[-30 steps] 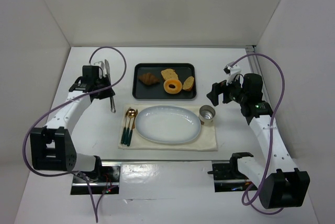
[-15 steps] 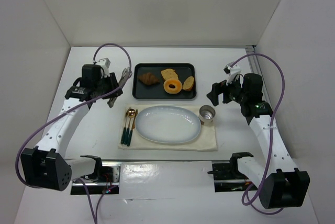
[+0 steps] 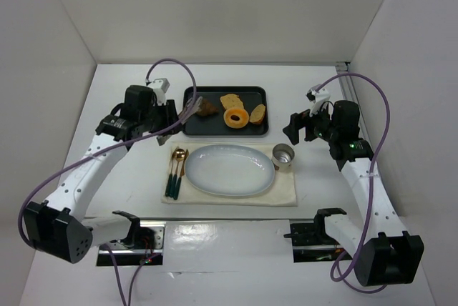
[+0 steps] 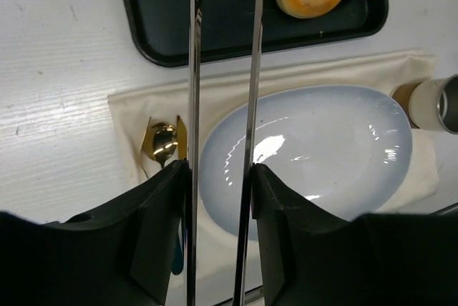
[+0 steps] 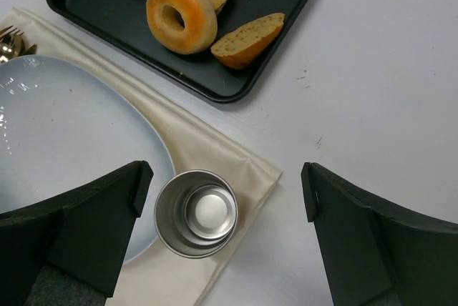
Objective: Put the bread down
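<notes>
Top external. Black tray toward far side of table. All bread on tray: croissant at left end, square slice by far rim, bagel in middle, long slice at right end. Left gripper just off tray's left edge, clamped on metal tongs. Tong tips over tray's left end, close by croissant; contact impossible to tell. Cloth along tray's near side, with plate on it. Cutlery on cloth, near side of tray's left corner. Cup on cloth, near side of tray's right corner. Right gripper off tray's right edge, apart from it, above table.

Left wrist. Tongs between two black fingers, one pressed on each outer arm. Tong arms apart by a narrow gap, reaching over tray's near-left part. Croissant only a sliver at frame top, by tong tips. Bagel and long slice at tray's right end, cropped. Plate and cloth under tong arms, on tray's near side.

Right wrist. Fingers spread wide, nothing held. Cup low between them, on cloth corner by tray's near-right side. Bagel touching square slice. Long slice just beside bagel, by tray's near rim. Croissant at tray's far-left corner, cropped.
</notes>
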Available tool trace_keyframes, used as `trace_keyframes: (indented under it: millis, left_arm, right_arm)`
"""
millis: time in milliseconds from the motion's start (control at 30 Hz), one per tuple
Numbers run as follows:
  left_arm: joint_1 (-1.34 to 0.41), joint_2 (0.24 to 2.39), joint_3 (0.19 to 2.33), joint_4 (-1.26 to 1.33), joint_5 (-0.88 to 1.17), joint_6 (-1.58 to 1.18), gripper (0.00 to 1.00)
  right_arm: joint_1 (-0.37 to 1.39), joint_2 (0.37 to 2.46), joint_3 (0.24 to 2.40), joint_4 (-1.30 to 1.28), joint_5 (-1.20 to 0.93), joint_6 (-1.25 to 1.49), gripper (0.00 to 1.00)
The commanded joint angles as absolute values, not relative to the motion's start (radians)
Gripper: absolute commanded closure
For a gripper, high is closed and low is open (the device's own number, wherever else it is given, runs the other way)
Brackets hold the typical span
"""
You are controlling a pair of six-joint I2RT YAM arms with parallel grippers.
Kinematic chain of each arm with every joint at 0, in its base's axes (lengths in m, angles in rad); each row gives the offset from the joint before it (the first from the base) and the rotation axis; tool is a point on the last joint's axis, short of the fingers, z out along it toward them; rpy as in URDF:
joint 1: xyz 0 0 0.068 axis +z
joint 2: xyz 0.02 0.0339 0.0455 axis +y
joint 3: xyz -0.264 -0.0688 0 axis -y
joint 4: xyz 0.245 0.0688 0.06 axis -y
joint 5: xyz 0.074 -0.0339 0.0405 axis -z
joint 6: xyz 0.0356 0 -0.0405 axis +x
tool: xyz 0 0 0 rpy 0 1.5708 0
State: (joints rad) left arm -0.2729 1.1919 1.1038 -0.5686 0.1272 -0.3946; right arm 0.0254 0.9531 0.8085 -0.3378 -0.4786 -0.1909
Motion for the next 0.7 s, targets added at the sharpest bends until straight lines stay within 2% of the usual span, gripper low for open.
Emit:
trace_keyframes:
  millis: [0,400,667]
  left_arm:
    - [-0.319,1.215,1.186,-0.546,0.103,-0.382,0.44]
    - [-0.478,1.379,1.304,-0.549,0.037,-0.351,0.43]
    - [-0.489,1.446,1.318,-0.522,0.083,-0.333,0.39]
  right_arm:
    - [0.023,0.931,0.807,-0.334,-0.474,-0.193,0.00]
    - [0.023,0.940,0.807,-0.334,-0.474,-0.193,0.00]
    - [0.023,0.940,0.807,-0.334,-0.474,-0.193,0.00]
